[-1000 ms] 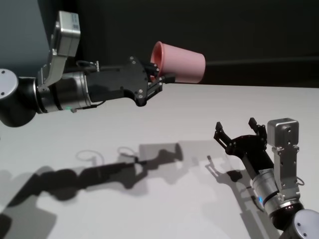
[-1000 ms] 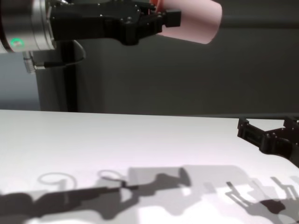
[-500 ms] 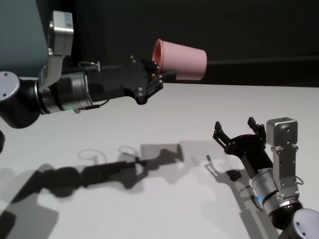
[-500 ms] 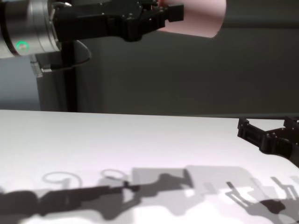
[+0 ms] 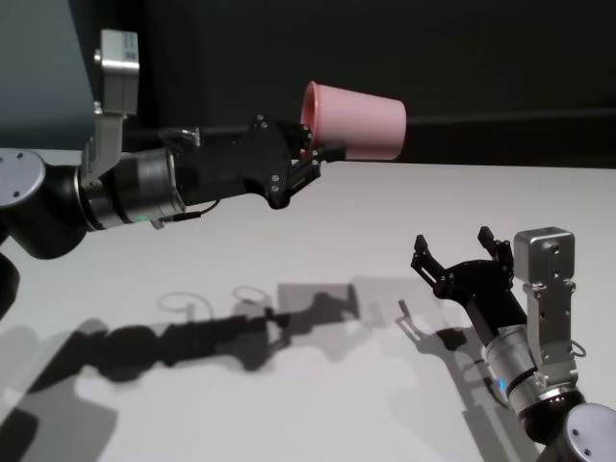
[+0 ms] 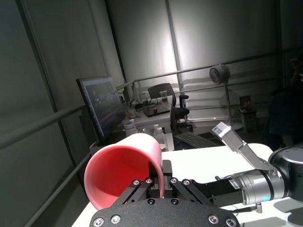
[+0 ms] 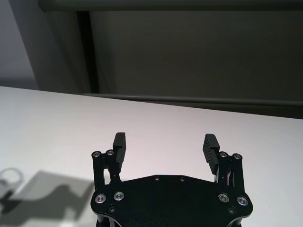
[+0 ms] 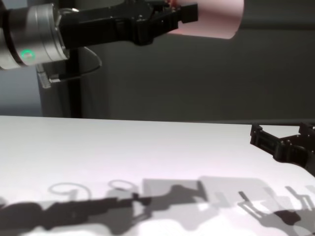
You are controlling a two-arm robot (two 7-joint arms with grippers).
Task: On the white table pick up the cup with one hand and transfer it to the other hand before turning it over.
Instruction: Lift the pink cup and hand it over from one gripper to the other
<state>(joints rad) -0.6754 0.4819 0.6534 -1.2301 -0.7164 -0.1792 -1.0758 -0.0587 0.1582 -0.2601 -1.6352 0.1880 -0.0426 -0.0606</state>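
Left tool (image 5: pixel 310 154) is clamped on the rim of the cup (image 5: pixel 356 120), one finger inside the mouth and one outside, holding it on its side high above the table (image 5: pixel 318 241), base pointing toward the robot's right. Lower down at the right, the right tool (image 5: pixel 457 252) hovers just above the table with its fingers spread wide and nothing between them.

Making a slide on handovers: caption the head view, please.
Left gripper holds the pink cup sideways above the white table; right gripper waits open.
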